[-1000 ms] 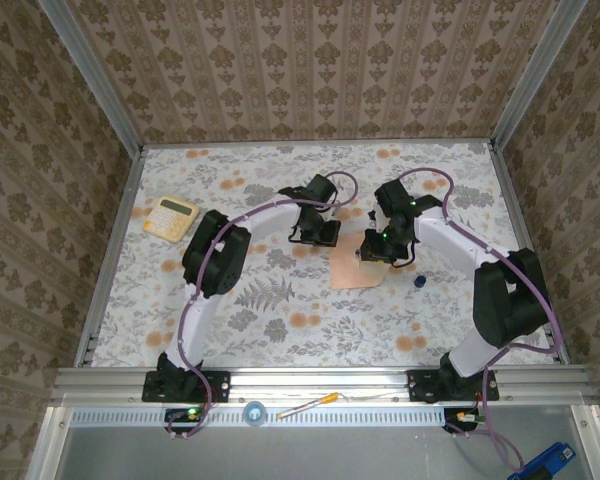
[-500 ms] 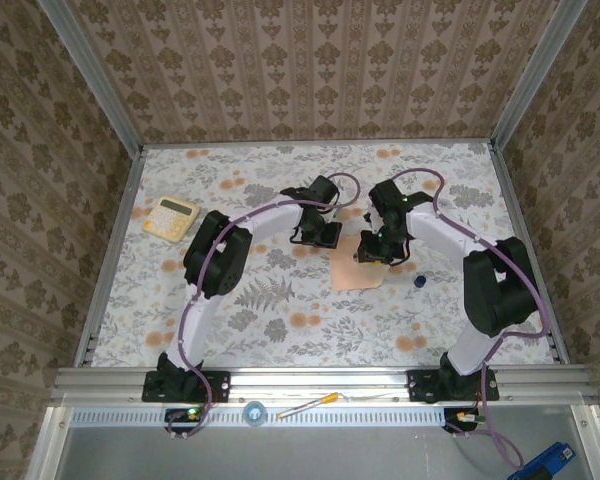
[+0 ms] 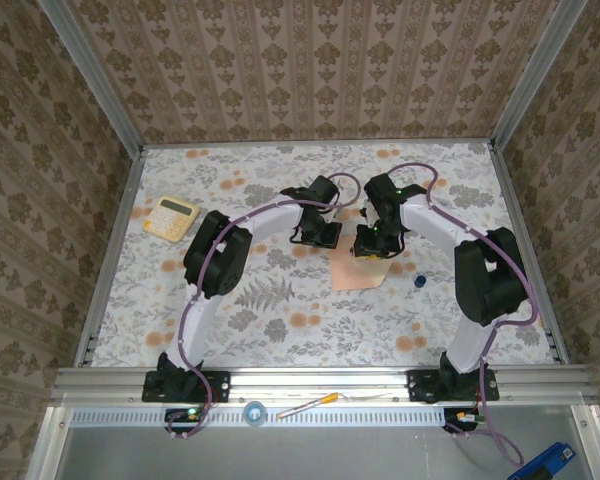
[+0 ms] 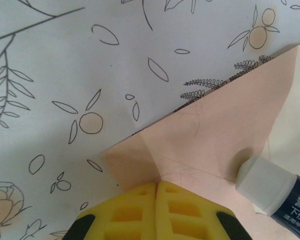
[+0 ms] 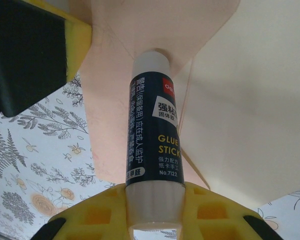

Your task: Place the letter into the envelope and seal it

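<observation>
Compared with a second before, the right arm had swung its elbow in toward the middle of the table (image 3: 280, 320). The right gripper (image 3: 372, 244) had slid a little toward 9 o'clock over the far end of the envelope (image 3: 356, 272). The left arm, the envelope and the loose items lay as they had.

The envelope sat flat just to the 3 o'clock side of the table's centre, its flap (image 4: 215, 135) at the 12 o'clock end. What was inside it could not be made out. A paler cream surface lay beside the flap in the right wrist view, but whether that was the letter could not be told.

The right gripper's fingers were clamped on the base of a dark blue glue stick (image 5: 152, 135), and the stick's white tip touched the pink flap. The left gripper (image 4: 156, 189) had its yellow fingers pressed together, with their tips on the flap's edge. Whether paper was nipped between them or only pressed beneath them was unclear.

A small blue cap (image 3: 419, 282) lay just off the envelope toward 3 o'clock. A yellow calculator (image 3: 171, 217) rested well apart toward the table's 10 o'clock corner.
</observation>
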{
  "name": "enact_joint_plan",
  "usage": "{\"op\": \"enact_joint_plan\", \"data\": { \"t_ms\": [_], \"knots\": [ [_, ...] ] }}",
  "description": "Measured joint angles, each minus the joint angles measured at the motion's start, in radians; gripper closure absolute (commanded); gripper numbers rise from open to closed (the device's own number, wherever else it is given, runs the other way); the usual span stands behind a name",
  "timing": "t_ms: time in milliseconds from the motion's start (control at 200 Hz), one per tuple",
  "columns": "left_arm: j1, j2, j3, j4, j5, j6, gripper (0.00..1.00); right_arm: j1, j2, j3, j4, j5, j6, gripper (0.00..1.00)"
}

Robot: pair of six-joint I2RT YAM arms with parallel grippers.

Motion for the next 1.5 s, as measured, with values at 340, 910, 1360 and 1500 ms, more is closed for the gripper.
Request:
{"op": "enact_joint_plan", "data": {
  "t_ms": [340, 910, 1360, 1500],
  "knots": [
    [-0.003, 0.000, 0.000, 0.000, 0.000, 0.000, 1.00, 0.000, -0.002, 0.010, -0.079, 0.000, -0.029, 0.91],
    [-0.006, 0.000, 0.000, 0.000, 0.000, -0.001, 1.00, 0.038, 0.001, 0.048, -0.256, -0.005, -0.074, 0.95],
    [-0.005, 0.000, -0.002, 0.005, 0.000, -0.025, 1.00, 0.039, 0.039, 0.086, -0.246, -0.030, -0.022, 0.99],
    [-0.005, 0.000, -0.011, 0.021, 0.000, -0.035, 1.00, 0.039, 0.040, 0.086, -0.227, -0.035, 0.003, 0.99]
  ]
}}
